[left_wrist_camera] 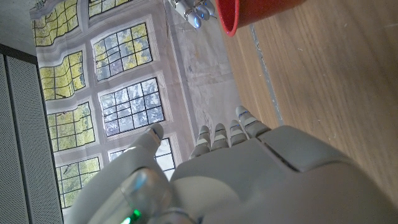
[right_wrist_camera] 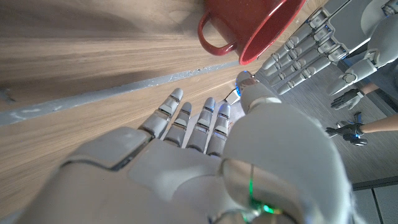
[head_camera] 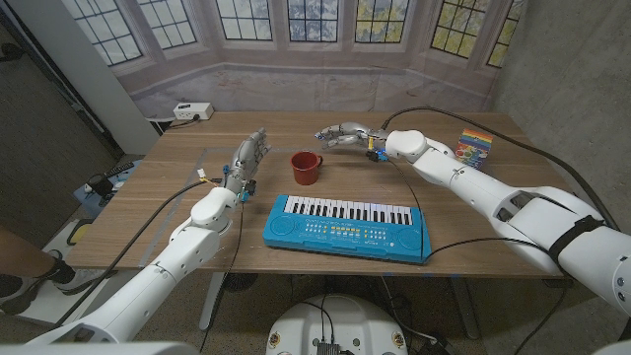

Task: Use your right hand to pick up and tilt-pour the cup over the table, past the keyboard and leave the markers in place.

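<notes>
The blue keyboard (head_camera: 347, 226) is seen in the head view lying nearest the table's front edge, its white keys toward the far side. The wooden table (head_camera: 177, 197) carries everything described here.

Beyond the keyboard's left end, the red cup (head_camera: 306, 168) stands upright on the table with its opening upward. It is touched by neither hand. In the head view its handle is visible on its right side; in the right wrist view the cup (right_wrist_camera: 252, 25) is shown with its handle loop on the side toward that camera. In the left wrist view only part of the cup's rim and wall (left_wrist_camera: 255, 11) is visible at the picture's edge.

The left hand (head_camera: 246, 158) is seen to the left of the cup, near it but apart, standing with its fingers extended and close together. Nothing is held by it. In the left wrist view the palm of this hand (left_wrist_camera: 249, 180) is shown with its fingers straight, and the tips of the other hand's fingers appear beside the cup.

The right hand (head_camera: 343, 134) is raised above the table beyond and to the right of the cup, fingers spread and slightly curved toward it. Nothing is gripped. In the right wrist view the same hand (right_wrist_camera: 205, 143) is shown with fingers apart, their tips short of the cup, and the left hand's fingers are visible past the cup.

Farther right, behind the right forearm, a pack of coloured markers (head_camera: 477, 146) lies near the table's far right corner.
</notes>
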Controlling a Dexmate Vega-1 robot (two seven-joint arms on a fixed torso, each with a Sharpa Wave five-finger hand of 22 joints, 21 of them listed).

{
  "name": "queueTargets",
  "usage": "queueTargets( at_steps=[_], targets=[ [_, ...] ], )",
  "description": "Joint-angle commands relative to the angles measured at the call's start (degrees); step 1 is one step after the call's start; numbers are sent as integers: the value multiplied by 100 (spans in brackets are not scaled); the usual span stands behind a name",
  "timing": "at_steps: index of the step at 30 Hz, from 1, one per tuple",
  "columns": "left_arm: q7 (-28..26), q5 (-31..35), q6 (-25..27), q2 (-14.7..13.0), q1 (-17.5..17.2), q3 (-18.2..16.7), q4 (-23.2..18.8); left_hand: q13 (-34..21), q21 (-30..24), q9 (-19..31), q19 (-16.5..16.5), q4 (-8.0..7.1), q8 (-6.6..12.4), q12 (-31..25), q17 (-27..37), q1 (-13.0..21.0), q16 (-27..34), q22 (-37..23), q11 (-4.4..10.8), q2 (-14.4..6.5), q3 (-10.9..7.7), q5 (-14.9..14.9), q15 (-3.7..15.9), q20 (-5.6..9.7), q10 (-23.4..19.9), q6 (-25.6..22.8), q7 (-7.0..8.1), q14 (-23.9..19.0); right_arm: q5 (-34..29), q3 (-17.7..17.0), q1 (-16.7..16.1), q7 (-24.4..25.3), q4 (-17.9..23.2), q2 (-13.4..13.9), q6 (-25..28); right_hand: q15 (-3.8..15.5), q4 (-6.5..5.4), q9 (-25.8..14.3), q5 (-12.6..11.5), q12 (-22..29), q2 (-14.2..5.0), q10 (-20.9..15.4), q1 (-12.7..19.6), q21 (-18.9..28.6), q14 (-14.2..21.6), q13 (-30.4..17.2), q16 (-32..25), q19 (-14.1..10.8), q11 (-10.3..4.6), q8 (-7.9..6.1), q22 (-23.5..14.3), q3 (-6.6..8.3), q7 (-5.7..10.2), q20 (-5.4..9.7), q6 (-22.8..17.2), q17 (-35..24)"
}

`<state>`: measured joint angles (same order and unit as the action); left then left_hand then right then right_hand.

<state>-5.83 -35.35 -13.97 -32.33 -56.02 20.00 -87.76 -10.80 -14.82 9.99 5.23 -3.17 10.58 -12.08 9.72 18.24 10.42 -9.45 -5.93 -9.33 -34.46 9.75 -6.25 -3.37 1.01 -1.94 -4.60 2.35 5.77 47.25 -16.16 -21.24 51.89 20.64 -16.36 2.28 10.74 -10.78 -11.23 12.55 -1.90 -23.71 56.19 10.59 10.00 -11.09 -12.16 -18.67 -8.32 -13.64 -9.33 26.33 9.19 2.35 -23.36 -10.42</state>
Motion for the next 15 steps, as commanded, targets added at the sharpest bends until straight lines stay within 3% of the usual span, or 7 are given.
queueTargets(
  at_steps=[1, 15],
  targets=[
    [49, -18, 20, 10, 35, 25, 22, -8, 10, 15, 28, 15, -14, 1, 15, -46, -7, -34, -17, -7, -37, 21, -36, 2, -19, 2, 14, -10, -151, 186, 284, -130, -730, -305, -438, 477, -3, -35, 22, 29, 4, -76, 106, 9, 68, -18, -31, 14, -3, -25, -18, 27, 6, 304, -71, -3],
    [55, -46, 33, 11, 29, 20, 29, -9, 38, 15, 45, 20, -14, -5, 14, -55, -6, -35, -19, -14, -50, 21, -36, -3, -46, 1, 14, -22, -237, 401, 707, -289, -1989, -847, -1016, 496, -14, -36, 24, 5, 47, -104, 218, 13, 117, -23, -31, 1, -12, -29, -17, 23, 23, 337, -145, -4]
  ],
)
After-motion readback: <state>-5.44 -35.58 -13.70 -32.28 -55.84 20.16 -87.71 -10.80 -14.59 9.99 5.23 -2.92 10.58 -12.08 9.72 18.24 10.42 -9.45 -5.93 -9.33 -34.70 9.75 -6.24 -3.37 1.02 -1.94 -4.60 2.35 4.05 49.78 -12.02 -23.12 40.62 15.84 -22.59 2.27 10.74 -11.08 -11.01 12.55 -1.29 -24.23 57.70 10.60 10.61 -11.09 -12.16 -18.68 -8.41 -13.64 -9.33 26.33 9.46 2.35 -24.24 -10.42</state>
